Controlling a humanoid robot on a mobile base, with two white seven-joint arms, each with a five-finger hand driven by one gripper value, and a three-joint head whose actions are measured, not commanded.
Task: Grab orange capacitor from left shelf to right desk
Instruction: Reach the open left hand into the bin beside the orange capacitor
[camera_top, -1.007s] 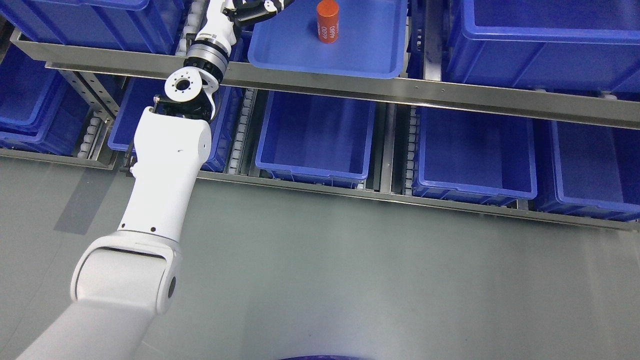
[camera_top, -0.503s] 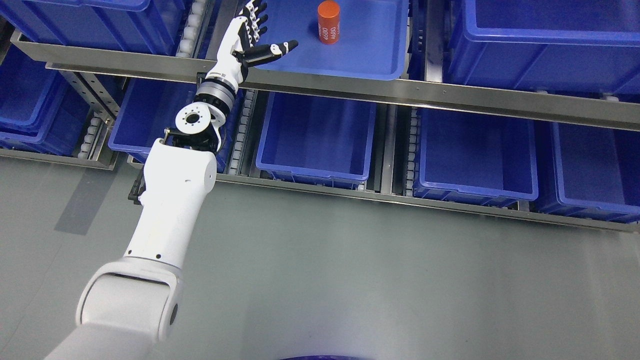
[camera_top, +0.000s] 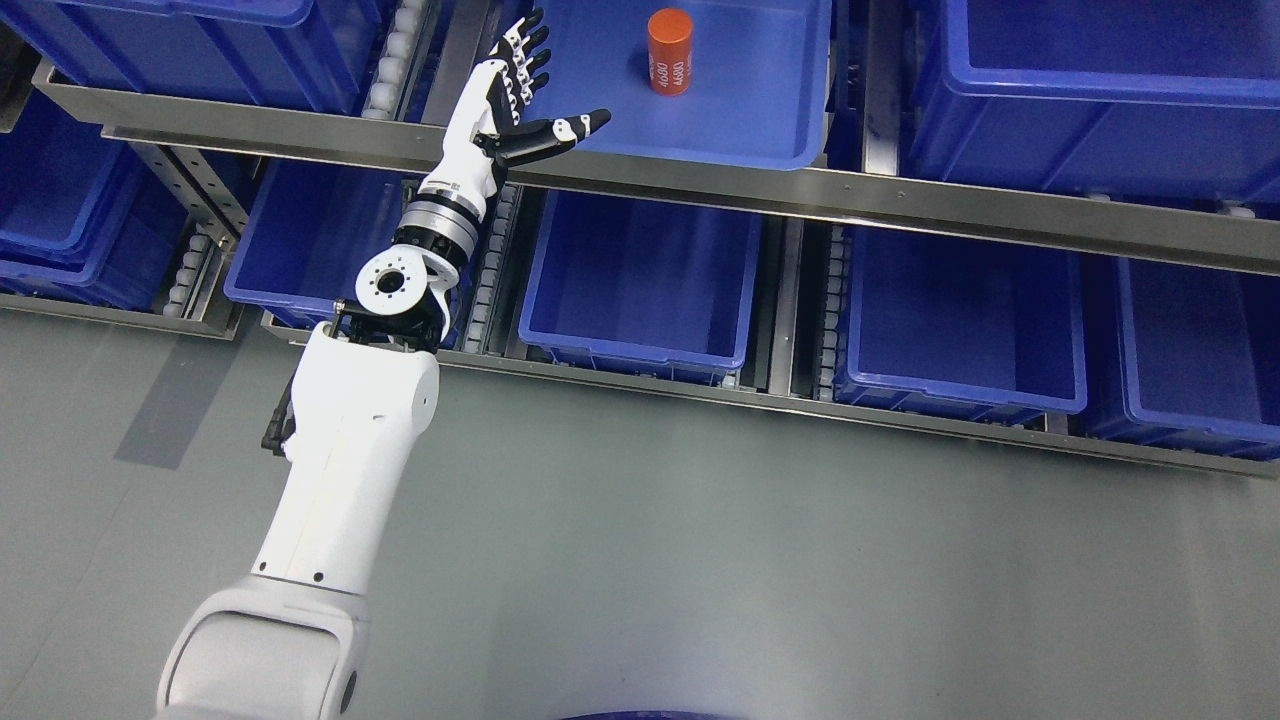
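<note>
An orange capacitor (camera_top: 669, 51) with white print stands upright in a shallow blue tray (camera_top: 740, 130) on the upper shelf level. My left hand (camera_top: 525, 90) is at the tray's left front corner, open, with fingers spread and thumb pointing right. The hand holds nothing and stays well left of the capacitor, not touching it. The white left arm (camera_top: 345, 450) rises from the lower left. The right arm is out of view.
A steel shelf rail (camera_top: 900, 195) runs across below the tray. Several deep blue bins (camera_top: 640, 270) sit on the lower level, and more blue bins (camera_top: 1090, 80) flank the tray. Grey floor (camera_top: 750, 560) fills the foreground.
The left hand has drawn back down from the top edge and opened into full view. The whole picture has also shifted slightly right and down, so the camera moved.
</note>
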